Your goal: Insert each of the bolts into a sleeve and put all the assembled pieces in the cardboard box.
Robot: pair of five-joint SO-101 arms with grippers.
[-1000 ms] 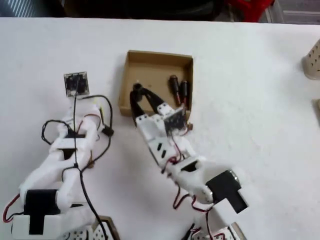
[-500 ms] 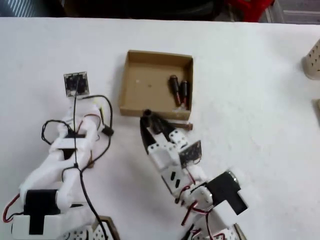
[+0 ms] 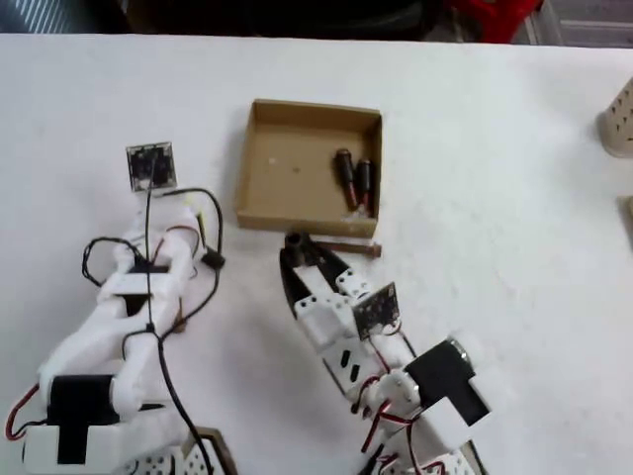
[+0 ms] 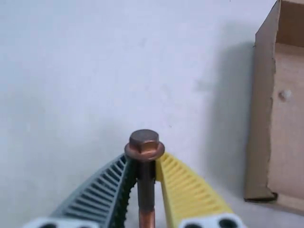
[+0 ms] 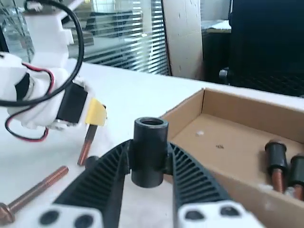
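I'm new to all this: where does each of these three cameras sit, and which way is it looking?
High view: fixed above the table, looking down on the left arm, the right arm, the cardboard box and a loose bolt.
Left wrist view: on the left wrist, facing the table past its own jaws, shut on a held bolt.
Right wrist view: on the right wrist, facing the box past its own jaws, shut on a sleeve.
Shared: all three show the box.
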